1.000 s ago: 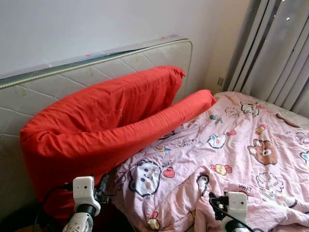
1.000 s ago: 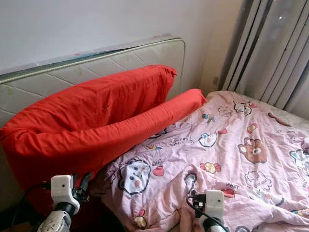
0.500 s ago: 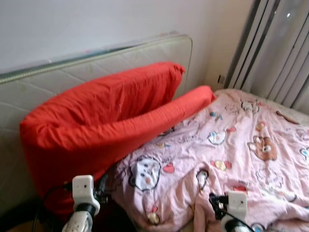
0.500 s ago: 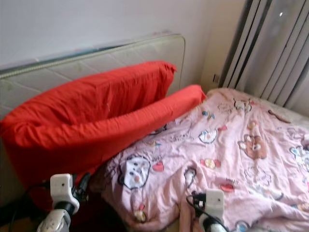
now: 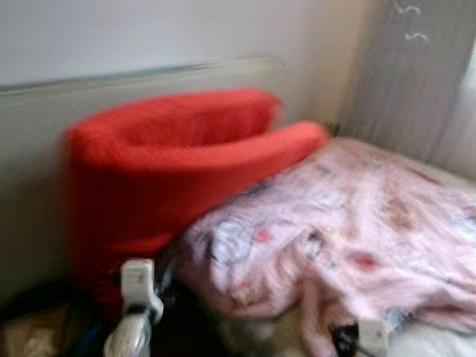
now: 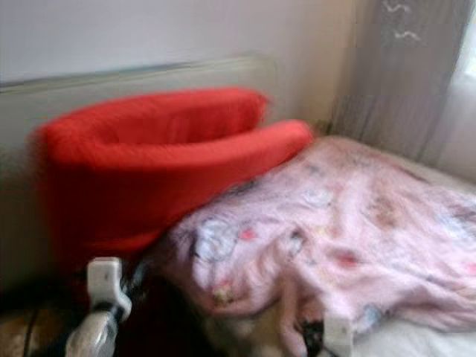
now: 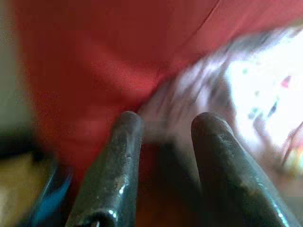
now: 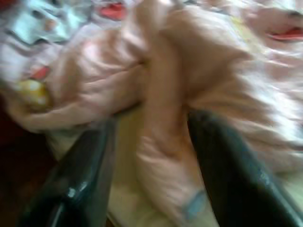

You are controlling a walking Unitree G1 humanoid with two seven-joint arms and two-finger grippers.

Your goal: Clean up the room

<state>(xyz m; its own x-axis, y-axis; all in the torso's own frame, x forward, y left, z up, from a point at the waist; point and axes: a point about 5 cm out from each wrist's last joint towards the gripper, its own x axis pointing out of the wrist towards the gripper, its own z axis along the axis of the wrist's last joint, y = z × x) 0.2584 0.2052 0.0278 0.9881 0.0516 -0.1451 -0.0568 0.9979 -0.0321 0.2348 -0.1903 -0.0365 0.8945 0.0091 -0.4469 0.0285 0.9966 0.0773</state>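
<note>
All views are blurred by motion. A big red pillow (image 5: pixel 171 163) leans against a pale upright mattress (image 5: pixel 37 149) at the head of the bed. A crumpled pink cartoon-print quilt (image 5: pixel 357 230) lies over the bed beside it. My left gripper (image 7: pixel 163 123) hangs low before the red pillow and the quilt's corner, open with nothing between its fingers. My right gripper (image 8: pixel 149 123) hovers just above a fold of the pink quilt (image 8: pixel 161 94) at the bed's near edge, open around it without touching. The left wrist (image 5: pixel 137 297) and the right wrist (image 5: pixel 368 338) show at the picture's bottom.
Grey curtains (image 5: pixel 416 74) hang at the back right over a bright window. A white wall (image 5: pixel 149 30) rises behind the mattress. Dark floor and a brownish object (image 5: pixel 37 335) lie at the lower left beside the bed.
The camera has dropped and swung, so the whole scene shifted and blurred. The pillow and quilt lie as before. The right wrist sits lower in the picture.
</note>
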